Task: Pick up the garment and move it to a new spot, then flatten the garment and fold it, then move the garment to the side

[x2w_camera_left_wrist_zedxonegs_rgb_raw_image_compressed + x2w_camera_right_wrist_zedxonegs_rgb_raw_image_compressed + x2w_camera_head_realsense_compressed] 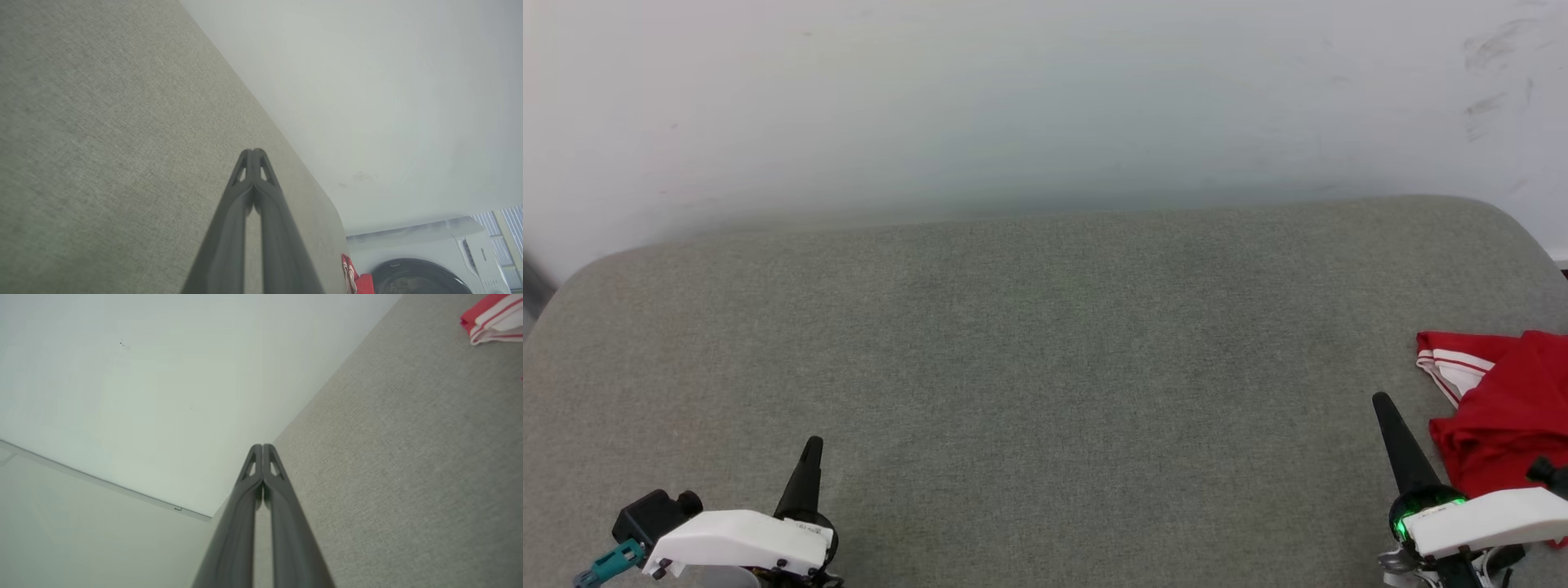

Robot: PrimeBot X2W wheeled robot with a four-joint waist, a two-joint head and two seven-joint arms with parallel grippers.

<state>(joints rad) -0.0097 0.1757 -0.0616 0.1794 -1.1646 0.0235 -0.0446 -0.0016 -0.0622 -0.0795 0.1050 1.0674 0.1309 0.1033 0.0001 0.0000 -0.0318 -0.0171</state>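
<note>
1. Left tool [812, 447]: the two dark fingers are pressed together to a single point and grip nothing. It sits at the near left of the desk [1045, 343]. The left wrist view confirms the fingertips of the left tool [253, 152] meet over bare grey fabric.
2. Right tool [1380, 402]: fingers likewise fully together and empty, at the near right of the desk. The right wrist view shows the tips of the right tool [262, 447] joined, aimed at the line where desk meets the wall [1045, 98].
3. Garment [1511, 408]: lies crumpled on the desk at the robot's right, just beside the right tool.
4. Cut off: the head view's right edge crops the garment, and the right tool's white housing covers its near hem. Contact there cannot be determined. Numbers and letters cannot be made out.
5. Right wrist view: the garment [492, 316] appears as a white, red-striped sleeve end, cropped at the upper right corner.
6. Left wrist view: the garment [353, 275] is a small red sliver at the desk's far edge. Beyond it stands a white washing machine [412, 277] with a dark round door.
</note>
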